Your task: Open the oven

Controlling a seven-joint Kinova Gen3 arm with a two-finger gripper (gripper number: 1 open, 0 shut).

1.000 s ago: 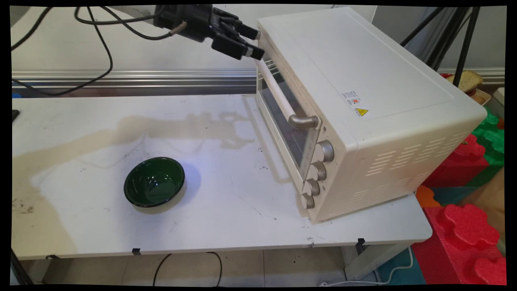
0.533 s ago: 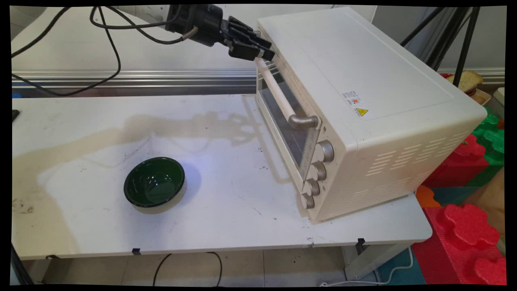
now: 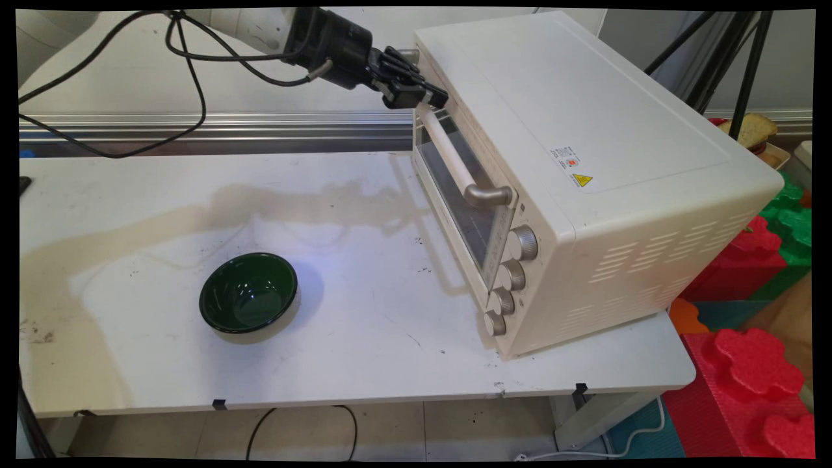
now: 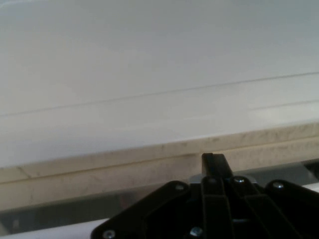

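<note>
A: Where do we have the gripper (image 3: 426, 99)?
B: At the toaster oven's (image 3: 585, 162) top front edge, over the far end of the door handle (image 3: 455, 162). Fingers together, pinching nothing we see.
A: Bowl?
B: Green bowl (image 3: 248, 292) sits on the table (image 3: 364, 338), well apart.

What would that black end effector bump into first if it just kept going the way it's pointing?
Most likely the toaster oven: the end effector points at the top edge of its door, above the handle, and the hand view shows the cream casing filling the way ahead.
</note>
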